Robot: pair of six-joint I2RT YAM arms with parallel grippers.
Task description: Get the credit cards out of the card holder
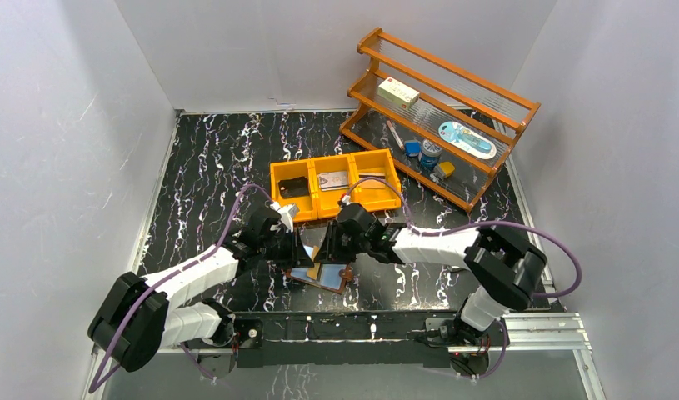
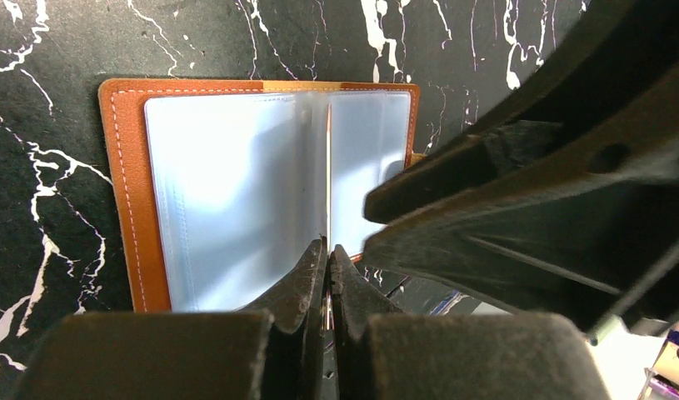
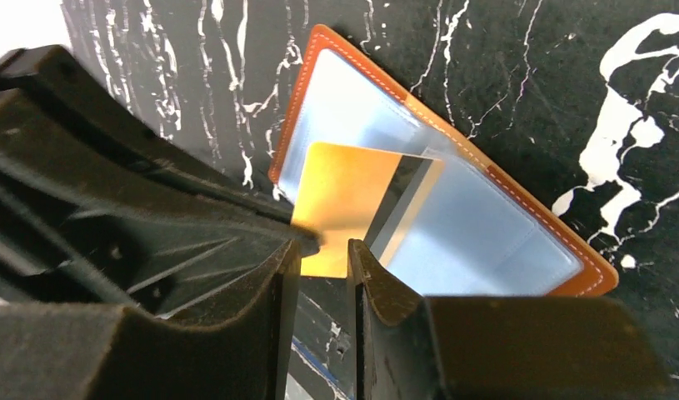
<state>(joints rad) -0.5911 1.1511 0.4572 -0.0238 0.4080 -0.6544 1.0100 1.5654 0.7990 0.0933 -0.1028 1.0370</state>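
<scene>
left wrist cam tells it best: my left gripper (image 2: 327, 254) is pinched right down on the near end of a card (image 2: 328, 175), no gap showing between the jaws. the card is up on edge, so from here it's just a thin line over the fold of the wallet (image 2: 132, 192). the wallet lies open and flat on the table, pale sleeves (image 2: 227, 200) facing up.

what matters for the pull, i reckon, is that the card's long axis runs straight out from my left fingertips toward the wallet's far edge. so the way out should be straight back along that line, toward my own wrist, no twisting. can't tell if the far end is tucked in a sleeve or already free.

my right gripper (image 3: 324, 267) is open only a slit, with nothing in it that i can see. it sits just beside the card on the right-hand page, tips near the card but not on it. from its cam the card shows its tan face.

the left arm is the one with the grip, so it's the one to pull. the right looks placed to press the wallet down if it lifts. the orange bin (image 1: 352, 156) is just beyond the wallet.
</scene>
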